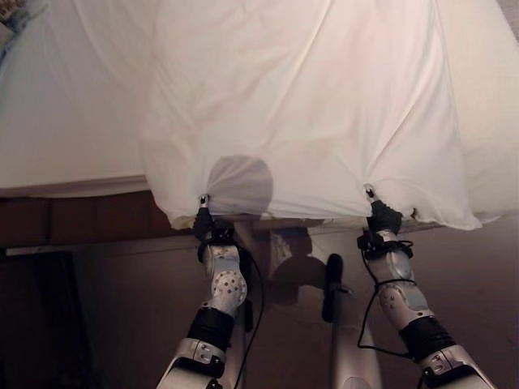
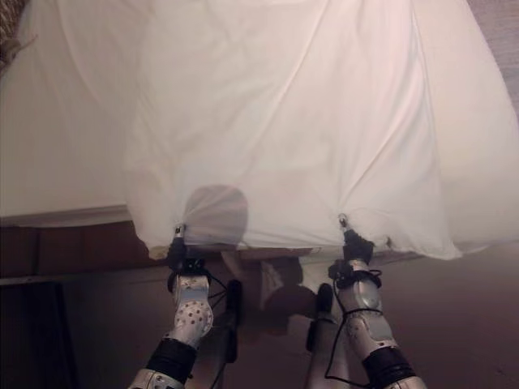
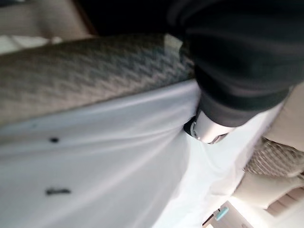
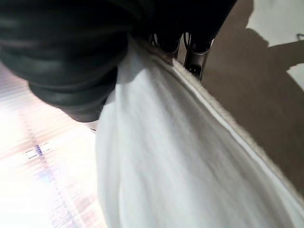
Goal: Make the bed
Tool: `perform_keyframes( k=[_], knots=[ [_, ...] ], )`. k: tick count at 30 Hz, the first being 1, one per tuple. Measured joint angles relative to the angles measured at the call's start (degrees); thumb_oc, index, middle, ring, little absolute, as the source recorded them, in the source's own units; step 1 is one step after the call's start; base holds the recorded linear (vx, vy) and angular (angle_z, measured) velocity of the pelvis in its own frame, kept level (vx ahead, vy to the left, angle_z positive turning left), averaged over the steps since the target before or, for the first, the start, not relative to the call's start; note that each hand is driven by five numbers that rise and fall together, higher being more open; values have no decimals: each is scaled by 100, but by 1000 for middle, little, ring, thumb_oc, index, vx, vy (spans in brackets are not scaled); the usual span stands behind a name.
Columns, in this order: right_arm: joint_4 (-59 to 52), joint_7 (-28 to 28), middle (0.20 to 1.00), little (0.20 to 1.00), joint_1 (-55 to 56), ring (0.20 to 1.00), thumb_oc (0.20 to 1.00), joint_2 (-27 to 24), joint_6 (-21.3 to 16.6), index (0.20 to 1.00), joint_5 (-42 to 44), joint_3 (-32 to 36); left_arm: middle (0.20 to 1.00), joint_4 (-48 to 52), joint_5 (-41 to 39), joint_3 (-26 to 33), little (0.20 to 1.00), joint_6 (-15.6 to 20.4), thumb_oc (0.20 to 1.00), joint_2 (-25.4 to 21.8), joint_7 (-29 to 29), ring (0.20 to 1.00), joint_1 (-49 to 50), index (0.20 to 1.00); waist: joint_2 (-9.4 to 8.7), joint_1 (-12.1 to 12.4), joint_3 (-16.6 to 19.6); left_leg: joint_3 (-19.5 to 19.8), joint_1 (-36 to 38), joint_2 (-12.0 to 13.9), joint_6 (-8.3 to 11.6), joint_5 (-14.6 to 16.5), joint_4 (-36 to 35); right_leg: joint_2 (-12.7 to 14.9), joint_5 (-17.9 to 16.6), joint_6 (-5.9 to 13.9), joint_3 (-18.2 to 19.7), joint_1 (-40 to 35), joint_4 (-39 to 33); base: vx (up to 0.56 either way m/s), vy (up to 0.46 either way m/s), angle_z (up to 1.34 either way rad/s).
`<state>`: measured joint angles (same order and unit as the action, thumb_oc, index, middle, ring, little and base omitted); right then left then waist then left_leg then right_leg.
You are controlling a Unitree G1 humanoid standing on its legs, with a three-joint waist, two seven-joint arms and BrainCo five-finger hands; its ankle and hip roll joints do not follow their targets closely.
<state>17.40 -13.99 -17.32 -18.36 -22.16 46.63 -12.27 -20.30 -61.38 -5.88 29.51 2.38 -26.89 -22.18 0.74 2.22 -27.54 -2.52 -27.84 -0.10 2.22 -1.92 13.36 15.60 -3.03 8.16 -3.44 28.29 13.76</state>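
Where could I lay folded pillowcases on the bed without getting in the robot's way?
Free: the flat mattress left of the lifted sheet, and a narrower strip past its right edge. Crowded: the near edge, where the left hand and right hand pinch the sheet's hem.

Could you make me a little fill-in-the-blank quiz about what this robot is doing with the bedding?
1. Both hands are shut on the near edge of the white ____.
2. The left hand and right hand grip the sheet at ____ spots.
3. The sheet lies over the ____.
Missing words: sheet; separate; bed
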Motion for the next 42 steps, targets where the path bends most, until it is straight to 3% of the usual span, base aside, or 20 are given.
perform_keyframes(
  k=[1,3,7,15,20,22,23,24,25,26,27,28,29,34,42],
  knots=[
    [130,-10,200,200,-28,200,200,48,-4,200,-3,-43,200,-12,71,7,200,2,200,-33,-129,200,-57,200,7,-8,-2,56,32,-50,-57,-59,-117,-226,221,119,56,-39,45,-9,104,-1],
    [413,-26,200,200,-102,200,200,201,-48,200,3,-24,200,-64,219,20,200,12,200,-42,-255,200,-94,200,11,-25,-8,182,77,-40,-76,-284,-449,-460,331,-90,200,-63,24,-19,29,16],
    [1062,45,200,200,-311,200,200,410,-66,200,96,-109,200,-290,213,121,200,63,200,-16,-412,200,-90,200,-28,-4,-29,19,118,-40,-103,-309,-520,-448,197,-63,147,-64,-81,-3,-67,-13],
    [2689,496,200,200,-562,200,200,712,103,200,396,-216,200,-2239,332,711,200,93,200,168,-465,200,-496,200,-54,-157,-6,142,446,264,103,-436,-894,-722,283,-282,-104,-375,-221,28,-71,3],
    [3354,665,200,200,-612,200,200,700,290,200,216,-205,200,-3118,459,766,200,-157,200,67,-263,200,-687,200,-49,-147,133,183,529,322,141,-435,-965,-768,355,-344,-228,-456,-217,43,-22,5],
    [4043,812,200,200,-721,200,200,731,628,200,98,-203,200,-3761,467,983,200,-528,200,-21,-153,200,-870,200,-74,-139,324,191,609,311,152,-427,-997,-749,399,-336,-246,-532,-218,39,-18,6],
    [4148,831,294,294,-736,294,294,742,666,294,31,-193,200,-3825,485,990,200,-589,200,-44,-140,200,-870,200,-66,-137,367,194,618,311,152,-427,-1012,-748,405,-338,-254,-539,-217,66,-24,4],
    [4416,850,548,548,-779,548,548,786,765,548,-47,-162,200,-4053,620,990,200,-726,200,-118,-37,200,-876,200,-66,-140,462,207,626,309,152,-427,-1022,-749,414,-335,-272,-551,-221,51,-16,7],
    [4507,852,950,950,-775,950,950,805,891,950,-53,-158,200,-4095,632,1008,200,-817,200,-160,12,200,-874,200,-65,-144,496,235,640,310,153,-426,-1020,-748,425,-338,-301,-580,-220,50,-19,10],
    [4585,865,1000,1000,-774,1000,1000,828,940,1000,-52,-121,238,-4096,633,1023,238,-863,238,-176,59,238,-874,238,-64,-145,497,255,656,311,154,-426,-1021,-749,432,-340,-322,-610,-220,48,-25,11],
    [4689,884,1000,1000,-728,1000,1000,846,1051,1000,-48,-50,454,-4112,633,1040,454,-933,454,-215,141,454,-870,454,-65,-131,499,265,675,312,158,-423,-1020,-751,447,-342,-337,-633,-202,45,-29,7],
    [4810,915,1000,1000,-697,1000,1000,844,1133,1000,-47,-13,893,-4159,634,1113,893,-979,893,-266,196,893,-863,893,-65,-136,499,266,680,312,159,-423,-1020,-750,449,-342,-341,-636,-199,35,-25,3],
    [4896,943,1000,1000,-659,1000,1000,832,1176,1000,-47,-8,1000,-4183,634,1160,1000,-1013,1000,-297,223,1000,-848,1000,-64,-140,499,267,682,310,159,-423,-1020,-749,448,-343,-340,-637,-200,0,0,0],
    [5374,1024,1000,1000,-13,1000,1000,683,1427,1000,-595,-223,1000,-4203,1187,933,1000,-1040,1000,-540,359,1000,-347,1000,-43,-136,487,275,685,300,159,-423,-1018,-750,448,-342,-370,-669,-218,2,-7,1],
    [5273,978,1000,1000,316,1000,1000,585,1233,1000,-1230,-188,1000,-4491,2825,219,1000,-1146,1000,-954,311,1000,1217,1000,142,-21,381,375,578,299,189,-456,-1075,-722,476,-313,-506,-595,-178,7,-1,10]
  ],
)
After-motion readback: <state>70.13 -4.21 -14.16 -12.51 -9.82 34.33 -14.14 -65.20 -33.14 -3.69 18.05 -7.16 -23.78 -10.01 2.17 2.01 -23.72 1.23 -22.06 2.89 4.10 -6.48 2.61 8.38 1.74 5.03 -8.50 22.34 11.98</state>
